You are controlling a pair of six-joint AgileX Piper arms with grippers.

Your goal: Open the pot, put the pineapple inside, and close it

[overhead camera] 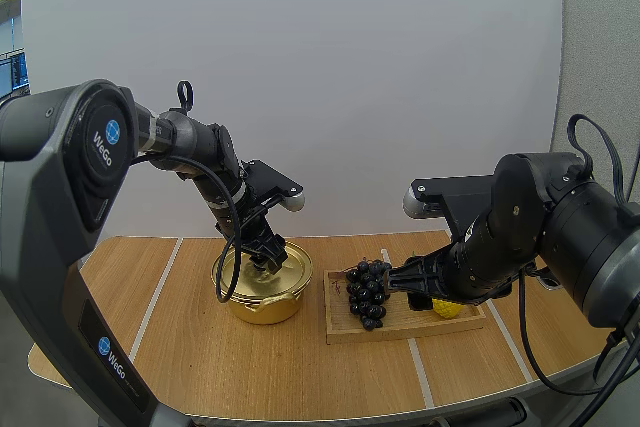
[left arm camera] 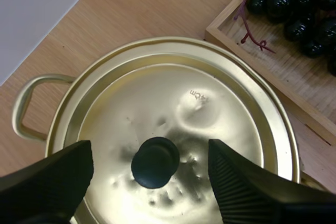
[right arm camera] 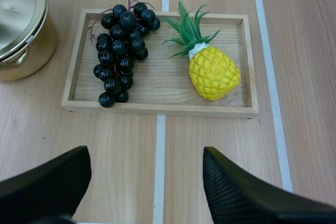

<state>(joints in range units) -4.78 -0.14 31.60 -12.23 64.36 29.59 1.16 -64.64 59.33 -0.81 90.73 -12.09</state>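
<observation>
The right pincer (right arm camera: 146, 156) hangs over the tabletop (right arm camera: 220, 150) near the wooden tray (right arm camera: 157, 107), its fingers wide apart and holding nothing. In the tray lies the pineapple (right arm camera: 212, 69), beside a bunch of dark grapes (right arm camera: 119, 51). Left of the tray stands the golden pot (overhead camera: 262, 302), its lid (left arm camera: 210, 114) on. The left pincer (left arm camera: 149, 153) is over the lid, fingers apart on both sides of the black knob (left arm camera: 155, 162).
</observation>
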